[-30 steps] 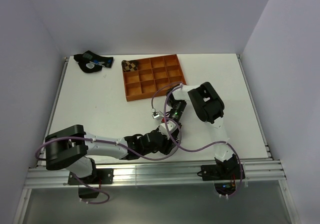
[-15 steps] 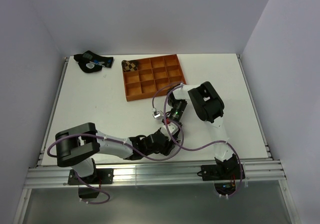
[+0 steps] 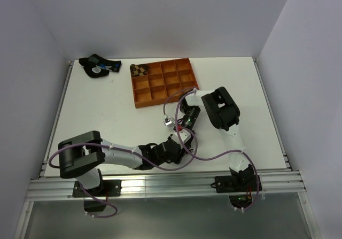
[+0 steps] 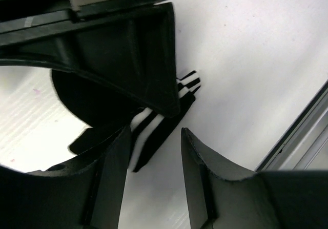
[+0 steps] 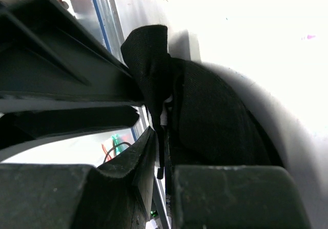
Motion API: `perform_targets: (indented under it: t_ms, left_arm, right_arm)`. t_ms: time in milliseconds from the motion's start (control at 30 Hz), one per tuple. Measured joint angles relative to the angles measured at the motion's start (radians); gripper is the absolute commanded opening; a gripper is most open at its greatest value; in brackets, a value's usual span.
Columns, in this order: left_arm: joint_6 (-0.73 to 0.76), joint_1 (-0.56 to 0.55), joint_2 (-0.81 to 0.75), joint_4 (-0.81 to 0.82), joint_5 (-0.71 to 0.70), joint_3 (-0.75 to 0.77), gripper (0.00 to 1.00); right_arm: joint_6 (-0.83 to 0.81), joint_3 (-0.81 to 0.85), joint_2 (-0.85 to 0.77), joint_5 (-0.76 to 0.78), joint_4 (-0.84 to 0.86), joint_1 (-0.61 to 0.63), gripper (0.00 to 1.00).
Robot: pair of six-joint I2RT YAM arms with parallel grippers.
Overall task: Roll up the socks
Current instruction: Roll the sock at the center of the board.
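The rolled sock (image 3: pixel 140 69) lies in the tray's (image 3: pixel 133 89) back-left compartment, right of the bundle (image 3: pixel 96 66).

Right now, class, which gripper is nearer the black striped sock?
Right. The right gripper is shut on the sock, pinching its black fabric; the left gripper is open, fingers either side of the striped end, not closed on it.

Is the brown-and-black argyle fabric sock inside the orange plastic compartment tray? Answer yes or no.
Yes, the top view shows the brown-and-black argyle sock bundled in the far-left corner compartment of the orange compartment tray.
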Motion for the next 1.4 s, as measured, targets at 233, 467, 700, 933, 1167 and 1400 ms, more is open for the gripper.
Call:
perform_targets:
  t_ms: [233,467,700,933,1167,1400]
  left_arm:
    - [0.040,0.002,-0.067,-0.054,-0.022,0.000,0.50]
    - [0.079,0.003,-0.046,-0.069,0.007,0.010,0.50]
    - [0.093,0.003,-0.015,-0.068,0.041,0.021,0.50]
    - [0.098,0.004,0.026,-0.039,0.057,0.037,0.47]
    - [0.092,0.006,0.064,-0.019,0.056,0.059,0.34]
    - [0.053,0.008,0.105,-0.007,0.068,0.093,0.07]
  right_arm:
    - [0.004,0.000,0.000,0.019,-0.006,-0.004,0.13]
    - [0.013,0.000,0.000,0.039,-0.011,-0.006,0.13]
    - [0.017,0.000,0.000,0.064,-0.019,-0.006,0.13]
    - [0.018,0.000,0.000,0.083,-0.027,-0.009,0.13]
    - [0.017,0.000,0.000,0.101,-0.035,-0.011,0.14]
    - [0.020,-0.001,0.000,0.134,-0.048,-0.019,0.23]
